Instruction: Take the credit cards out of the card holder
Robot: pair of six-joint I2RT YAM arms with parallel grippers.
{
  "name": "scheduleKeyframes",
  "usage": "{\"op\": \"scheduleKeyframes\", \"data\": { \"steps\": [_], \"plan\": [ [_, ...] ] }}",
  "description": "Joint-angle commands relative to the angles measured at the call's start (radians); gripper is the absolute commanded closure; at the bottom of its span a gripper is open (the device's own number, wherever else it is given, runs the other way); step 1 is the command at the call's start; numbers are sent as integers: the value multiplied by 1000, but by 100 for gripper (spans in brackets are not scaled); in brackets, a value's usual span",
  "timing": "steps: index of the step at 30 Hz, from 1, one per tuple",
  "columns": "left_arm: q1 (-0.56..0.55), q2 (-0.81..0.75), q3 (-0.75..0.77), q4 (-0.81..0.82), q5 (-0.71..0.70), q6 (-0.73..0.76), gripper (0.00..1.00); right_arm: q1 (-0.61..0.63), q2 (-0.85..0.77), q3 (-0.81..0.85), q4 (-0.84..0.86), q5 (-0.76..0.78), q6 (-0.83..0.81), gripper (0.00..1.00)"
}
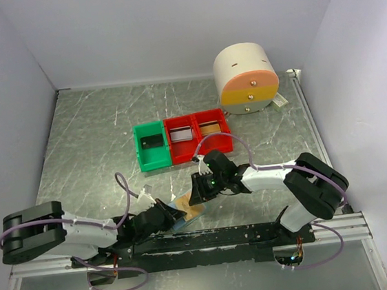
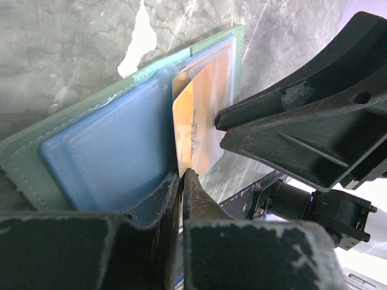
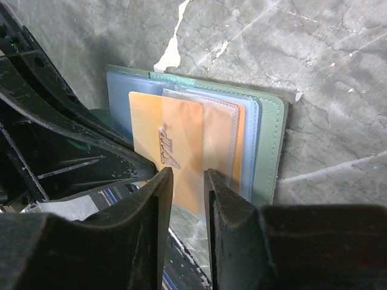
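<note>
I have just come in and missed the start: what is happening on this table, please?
Two robot arms work on a card holder lying open near the table's front edge. The left gripper is pinched shut on the edge of an orange credit card that sticks partly out of its pocket. The right gripper hangs beside it, jaws slightly apart, over the same card.

Two white-and-black arms (image 1: 85, 231) with looping lilac cables, scuffed black plastic hands (image 1: 180, 214).

Top external looks down from behind; both wrist views face the card holder (image 2: 121, 157) close up, from opposite sides.
</note>
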Motion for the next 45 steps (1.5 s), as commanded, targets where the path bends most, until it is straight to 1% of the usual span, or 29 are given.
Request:
{"op": "scheduleKeyframes", "data": {
  "steps": [1, 4, 6, 11, 13, 15, 17, 19, 21, 23, 25, 28, 32, 35, 37, 40, 41, 45],
  "plan": [
    [-18, -60, -4, -231, -15, -19, 91, 2, 38, -23, -134, 126, -45, 71],
    [-26, -94, 0, -291, -33, -29, 87, 3, 39, -20, -133, 121, -44, 71],
    [-27, -101, 0, -281, -38, -14, 80, 3, 40, -21, -129, 114, -45, 71],
    [-28, -39, 0, -131, -47, 19, 65, 3, 45, -21, -121, 98, -42, 71],
    [-28, 5, -8, -48, -49, 25, 62, 3, 46, -22, -118, 95, -41, 71],
    [-28, 44, -21, 31, -52, 19, 62, 3, 46, -23, -118, 94, -39, 71],
    [-28, 75, -42, 105, -56, 8, 64, 3, 45, -25, -118, 93, -39, 71],
    [-28, 90, -62, 151, -61, -4, 70, 2, 43, -25, -118, 94, -39, 71],
    [-28, 83, -74, 149, -63, -19, 79, 3, 40, -26, -118, 95, -37, 71],
    [-28, 56, -66, 96, -63, -29, 87, 3, 38, -23, -122, 99, -40, 71],
    [-28, 14, -39, -11, -64, -29, 93, 2, 36, -19, -127, 106, -42, 71],
    [-32, -56, 31, -218, -68, -22, 93, 3, 29, -7, -142, 121, -47, 71],
    [-41, -130, 147, -547, -72, -12, 93, -2, 0, 20, -175, 152, -53, 71],
    [-50, -174, 225, -763, -80, -2, 93, -3, -50, 39, -194, 171, -55, 69],
    [-52, -209, 271, -871, -81, 25, 93, -6, -100, 51, -201, 182, -51, 68],
    [-54, -262, 321, -964, -83, 75, 93, -9, -183, 67, -213, 218, -41, 64],
    [-56, -279, 332, -981, -83, 98, 93, -13, -204, 73, -217, 233, -42, 61],
    [-58, -325, 372, -1028, -78, 152, 93, -50, -274, 74, -239, 280, -25, 54]
  ]
}}
